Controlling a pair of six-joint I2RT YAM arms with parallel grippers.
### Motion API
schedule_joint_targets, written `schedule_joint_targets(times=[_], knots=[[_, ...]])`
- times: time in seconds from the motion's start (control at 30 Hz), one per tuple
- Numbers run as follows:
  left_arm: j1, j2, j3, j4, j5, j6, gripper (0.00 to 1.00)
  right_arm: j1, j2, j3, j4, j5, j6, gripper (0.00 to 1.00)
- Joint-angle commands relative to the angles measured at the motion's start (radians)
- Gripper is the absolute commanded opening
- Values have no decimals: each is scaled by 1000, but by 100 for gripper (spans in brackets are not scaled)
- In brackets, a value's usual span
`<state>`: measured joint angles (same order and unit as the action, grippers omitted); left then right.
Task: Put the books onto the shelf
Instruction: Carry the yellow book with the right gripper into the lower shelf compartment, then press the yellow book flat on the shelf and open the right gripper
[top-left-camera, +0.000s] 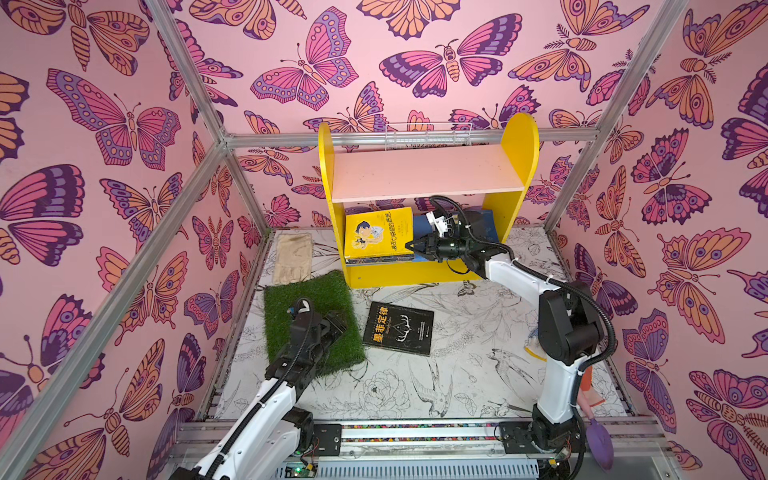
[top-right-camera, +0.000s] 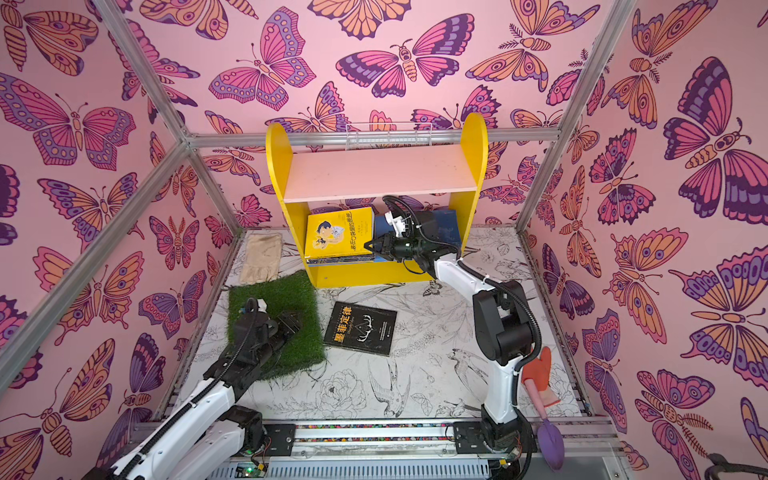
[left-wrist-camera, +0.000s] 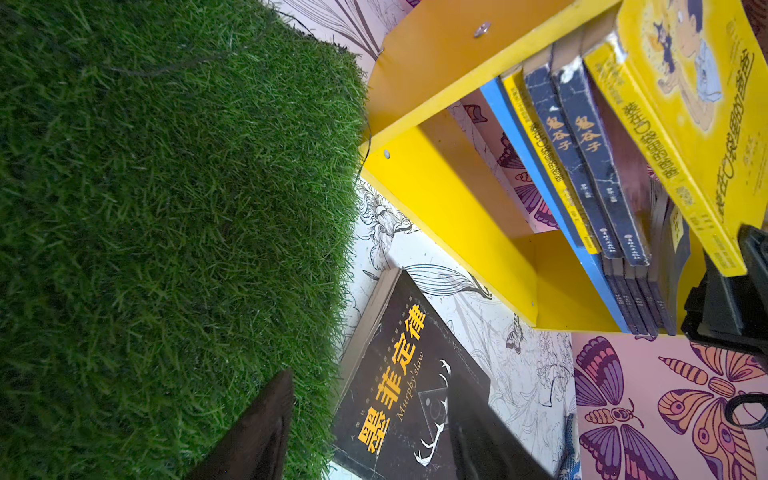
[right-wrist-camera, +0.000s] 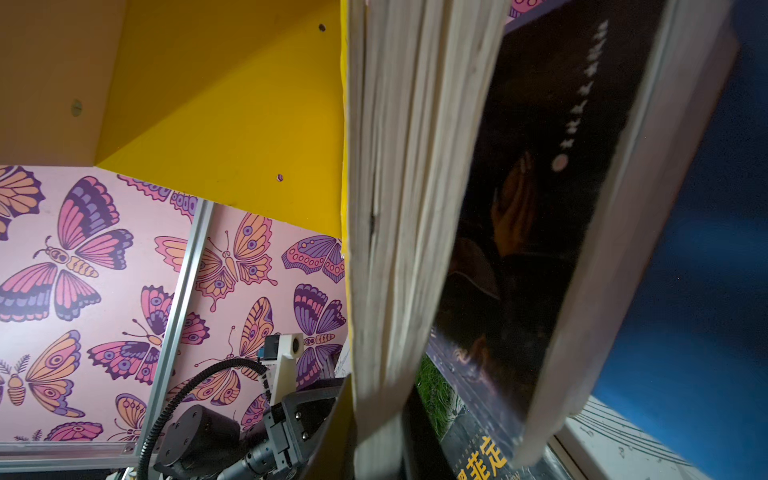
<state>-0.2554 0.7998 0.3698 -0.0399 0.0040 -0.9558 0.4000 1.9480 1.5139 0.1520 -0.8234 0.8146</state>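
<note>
top views both showed the right pincer (top-left-camera: 410, 247) inside the lower tier of the shelf (top-left-camera: 519, 141). its tips touched the right edge of the stack of books (top-left-camera: 378, 260), which lay flat on the blue lower board (left-wrist-camera: 540, 183) with a yellow book (top-left-camera: 376, 235) on top. in the right wrist view the pale page edges of that stack ran between 2 dark fingers (right-wrist-camera: 419, 440), so the jaws stood narrow around part of the stack. whether they pressed it or sat loose could not be told.

1 black book (top-left-camera: 399, 328) with orange characters lay flat on the tabletop (top-left-camera: 465, 374), in front of the shelf and just beside the green turf (top-left-camera: 307, 291).

the left pincer (top-left-camera: 336, 323) hovered low over the turf's right side, pointing toward the black book. in the left wrist view its 2 fingers stood well apart, with only turf and book cover showing between them, so it held nothing. a beige glove (top-left-camera: 293, 257) lay beyond the turf, near the shelf's left side panel.
</note>
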Motion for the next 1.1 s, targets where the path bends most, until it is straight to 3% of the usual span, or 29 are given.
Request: schedule_joint_targets(times=[0.0,0.17,0.37,1.07], knots=[[3,-1,-9,-25,-1,-12,62,6,-20,64,-113,135,-111,27],[3,5,-5,-24,1,-13,62,29,-37,123,-268,279,-225,48],[2,9,-2,-24,2,-13,62,52,-16,190,-374,337,-301,60],[2,46,14,-23,23,14,63,132,87,350,-521,461,-405,61]])
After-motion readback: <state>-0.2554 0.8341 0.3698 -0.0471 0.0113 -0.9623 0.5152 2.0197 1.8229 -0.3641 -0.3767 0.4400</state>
